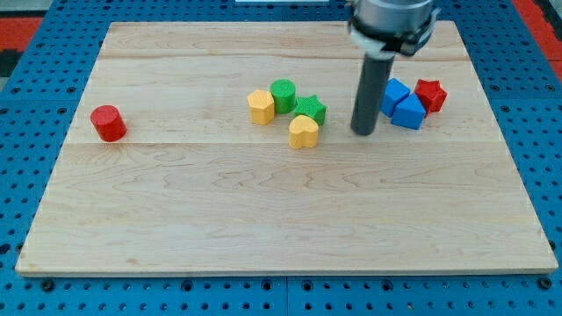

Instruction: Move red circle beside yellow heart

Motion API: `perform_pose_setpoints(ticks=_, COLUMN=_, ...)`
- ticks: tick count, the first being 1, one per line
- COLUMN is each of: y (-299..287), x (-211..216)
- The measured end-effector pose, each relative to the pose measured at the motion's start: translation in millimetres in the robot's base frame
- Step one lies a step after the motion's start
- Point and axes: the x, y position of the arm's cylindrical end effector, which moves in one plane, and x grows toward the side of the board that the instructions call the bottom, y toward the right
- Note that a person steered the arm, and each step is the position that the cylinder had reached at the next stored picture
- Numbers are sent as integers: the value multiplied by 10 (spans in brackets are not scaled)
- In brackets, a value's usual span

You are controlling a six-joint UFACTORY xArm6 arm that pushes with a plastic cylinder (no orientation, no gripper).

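A: Where do we see the red circle [109,123]?
B: Far at the view's left of the board [263,219], well apart from the yellow heart [304,132] in the middle.
A: And our tool?
B: A bare rod, nothing pinched; my tip [363,132] sits between the green star [310,109] and 2 blue blocks [402,104], touching neither
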Motion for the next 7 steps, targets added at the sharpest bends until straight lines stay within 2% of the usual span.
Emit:
perform_pose_setpoints(ticks=1, y=-768, x=675)
perform_pose_setpoints(ticks=2, y=-1989, x=437)
perform_pose_setpoints(ticks=3, y=-2109, x=-340)
perform_pose_setpoints(ticks=4, y=-2548, x=-940)
perform_pose_setpoints(ticks=5, y=-3569, x=-916)
perform_pose_setpoints(ticks=6, y=-3663, x=-382)
perform_pose_setpoints(ticks=7, y=-3032, x=-146)
